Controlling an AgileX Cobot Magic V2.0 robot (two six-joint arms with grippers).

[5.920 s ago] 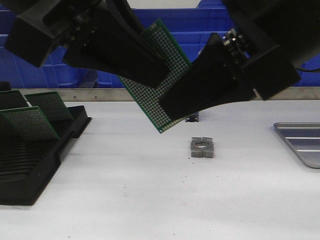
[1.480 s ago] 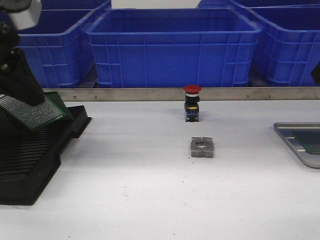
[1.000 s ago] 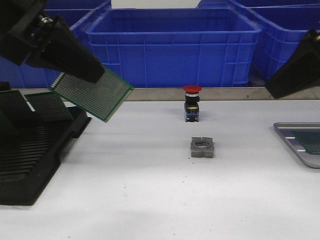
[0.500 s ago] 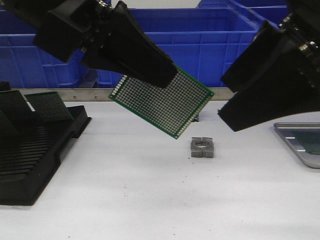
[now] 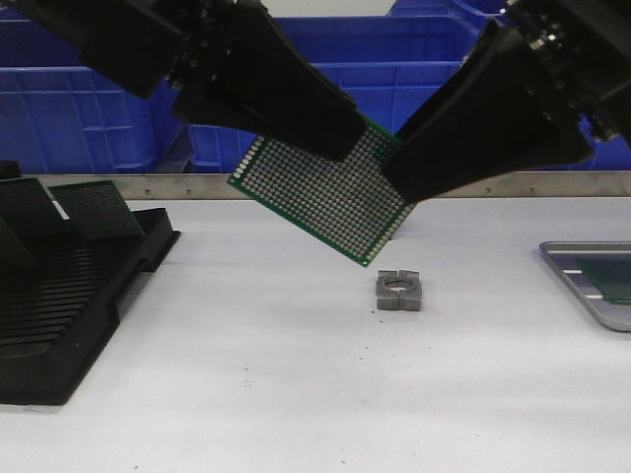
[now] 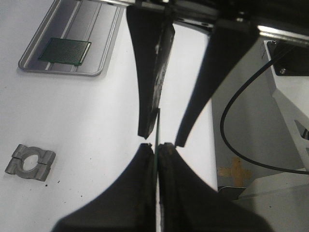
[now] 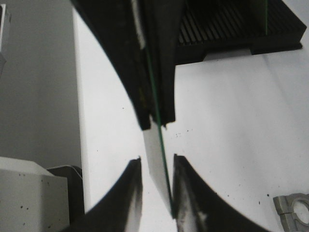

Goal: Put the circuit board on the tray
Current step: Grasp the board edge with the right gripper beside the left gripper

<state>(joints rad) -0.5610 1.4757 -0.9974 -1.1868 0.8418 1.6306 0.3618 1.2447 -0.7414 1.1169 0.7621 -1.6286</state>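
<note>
My left gripper [image 5: 340,138] reaches in from the upper left, shut on a green perforated circuit board [image 5: 315,202] held tilted in the air over the middle of the table. In the left wrist view my left gripper [image 6: 157,145] pinches the board edge-on [image 6: 158,128]. My right gripper [image 5: 404,182] comes from the upper right and is open, its jaws astride the board's right edge. In the right wrist view [image 7: 157,162] the board [image 7: 161,145] lies against one finger. The grey tray [image 5: 572,281] at the far right holds another green board [image 6: 65,50].
A black slotted rack [image 5: 69,296] with green boards [image 5: 94,212] stands at the left. A grey split metal block [image 5: 398,292] lies below the held board. Blue bins [image 5: 118,108] line the back behind a metal rail.
My left gripper has carried the board from the rack toward the middle. My right gripper has swung in from the right, and its open jaws now straddle the board's edge.
</note>
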